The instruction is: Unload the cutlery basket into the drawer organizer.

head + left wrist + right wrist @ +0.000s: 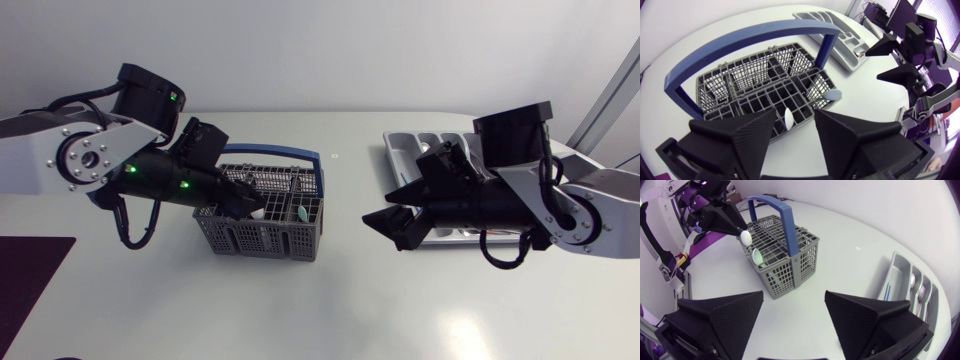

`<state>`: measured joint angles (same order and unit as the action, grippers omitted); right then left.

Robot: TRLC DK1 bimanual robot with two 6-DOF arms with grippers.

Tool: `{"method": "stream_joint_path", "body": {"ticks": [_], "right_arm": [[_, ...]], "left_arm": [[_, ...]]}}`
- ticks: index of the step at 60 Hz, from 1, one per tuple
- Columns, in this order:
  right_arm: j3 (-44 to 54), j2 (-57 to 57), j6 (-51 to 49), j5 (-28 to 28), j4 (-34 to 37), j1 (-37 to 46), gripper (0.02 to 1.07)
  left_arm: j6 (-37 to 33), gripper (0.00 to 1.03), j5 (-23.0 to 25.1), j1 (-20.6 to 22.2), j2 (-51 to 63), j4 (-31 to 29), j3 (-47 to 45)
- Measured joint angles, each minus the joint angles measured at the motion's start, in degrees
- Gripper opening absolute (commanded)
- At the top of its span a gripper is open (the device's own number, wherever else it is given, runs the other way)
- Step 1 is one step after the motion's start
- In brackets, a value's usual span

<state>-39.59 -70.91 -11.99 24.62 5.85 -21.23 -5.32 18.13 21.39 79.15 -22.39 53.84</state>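
Left wrist view: left gripper [795,113] fingers apart, straddling white spoon [789,120] in basket [720,82], apparently lined up for a grasp. Right gripper [794,297] spread, empty, parked beside organizer [897,277], probably waiting.

Left arm [150,172] and right arm [490,210] angled inward, jaws apart.

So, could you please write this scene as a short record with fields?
basket: grey, blue handle, on the table
white spoon: at the left gripper's tip, above the basket; grasp unclear
teal spoon: standing in the basket
organizer: grey, beside my right arm, some metal cutlery inside
right gripper: open, empty, between basket and organizer
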Motion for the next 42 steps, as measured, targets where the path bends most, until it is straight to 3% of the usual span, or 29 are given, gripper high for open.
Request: {"method": "stream_joint_path", "body": {"ticks": [4,12,22,42], "right_arm": [[0.4,0.7,0.0,0.0,0.2,0.2,0.92],[0.8,2.2,0.0,0.1,0.4,0.4,0.92],[1.6,3.0,0.0,0.2,0.5,0.5,0.92],[3.0,4.8,0.0,0.2,1.5,0.5,0.92]], "left_arm": [[0.3,0.57,-0.5,0.2,1.1,0.0,0.0],[0.5,0.31,-1.4,0.2,2.2,0.0,0.0],[0.7,0.08,-1.6,0.2,2.4,0.0,0.0],[1.0,0.04,-1.6,1.3,3.6,0.0,0.2]]}}
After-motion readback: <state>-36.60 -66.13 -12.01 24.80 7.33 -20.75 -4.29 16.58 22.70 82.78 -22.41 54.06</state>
